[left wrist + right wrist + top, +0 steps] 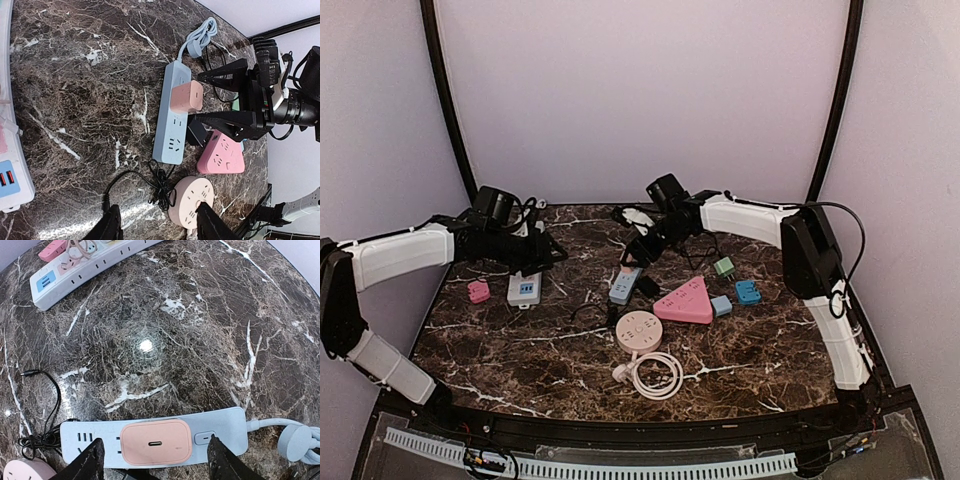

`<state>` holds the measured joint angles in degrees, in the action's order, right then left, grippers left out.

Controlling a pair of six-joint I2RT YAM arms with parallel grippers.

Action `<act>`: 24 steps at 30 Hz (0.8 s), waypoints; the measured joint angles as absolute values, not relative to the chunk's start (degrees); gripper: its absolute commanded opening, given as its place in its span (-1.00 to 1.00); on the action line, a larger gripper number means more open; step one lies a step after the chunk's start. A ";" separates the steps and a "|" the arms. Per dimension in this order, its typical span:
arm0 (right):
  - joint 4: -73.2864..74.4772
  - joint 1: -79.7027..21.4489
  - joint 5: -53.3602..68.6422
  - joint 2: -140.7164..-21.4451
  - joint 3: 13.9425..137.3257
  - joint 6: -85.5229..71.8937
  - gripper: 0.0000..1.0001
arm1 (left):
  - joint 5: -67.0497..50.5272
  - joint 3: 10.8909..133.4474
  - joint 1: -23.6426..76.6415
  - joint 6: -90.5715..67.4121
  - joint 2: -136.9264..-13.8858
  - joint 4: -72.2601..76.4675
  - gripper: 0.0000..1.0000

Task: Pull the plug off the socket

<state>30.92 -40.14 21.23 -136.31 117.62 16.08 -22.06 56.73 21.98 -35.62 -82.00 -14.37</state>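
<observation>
The dark stone tabletop [520, 340] holds many things. A long blue power strip [170, 125] lies in the middle. A white power strip [524, 290] lies well off to the left. A pink triangle socket [220, 156] sits just beside the blue strip, and a round pink socket [192, 200] sits near its end. The pink plug [157, 441] is stuck in the blue strip. The right fingers [90, 462] are open, one on each side of the plug. The left fingers [111, 225] are open too and hold nothing. A thin black wire [150, 180] lies tangled by the strip's end.
</observation>
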 measured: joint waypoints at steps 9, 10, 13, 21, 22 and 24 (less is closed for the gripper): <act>31.42 -40.88 21.17 -139.44 118.87 16.97 0.18 | -23.11 56.21 22.79 -36.45 -82.76 -12.78 0.00; 31.57 -40.88 21.15 -139.74 118.87 17.04 0.12 | -23.16 56.18 22.79 -36.47 -82.78 -12.71 0.00; 31.68 -40.93 20.69 -139.96 118.87 17.06 -0.12 | -23.33 56.18 22.79 -36.69 -83.00 -12.05 0.00; 27.22 -41.74 17.96 -139.50 117.03 14.63 -0.48 | -24.95 55.88 22.98 -38.00 -85.32 -9.26 -0.02; 26.33 -42.00 17.28 -139.22 116.29 13.91 -0.48 | -25.28 55.88 23.03 -38.22 -85.84 -8.75 -0.02; 23.99 -42.63 15.62 -138.50 114.52 11.92 -0.49 | -25.91 55.88 23.05 -38.52 -86.74 -8.10 -0.03</act>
<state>23.99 -42.63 15.62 -138.50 114.52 11.92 -25.91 55.88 23.05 -38.52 -86.74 -8.10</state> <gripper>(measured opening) 0.422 0.492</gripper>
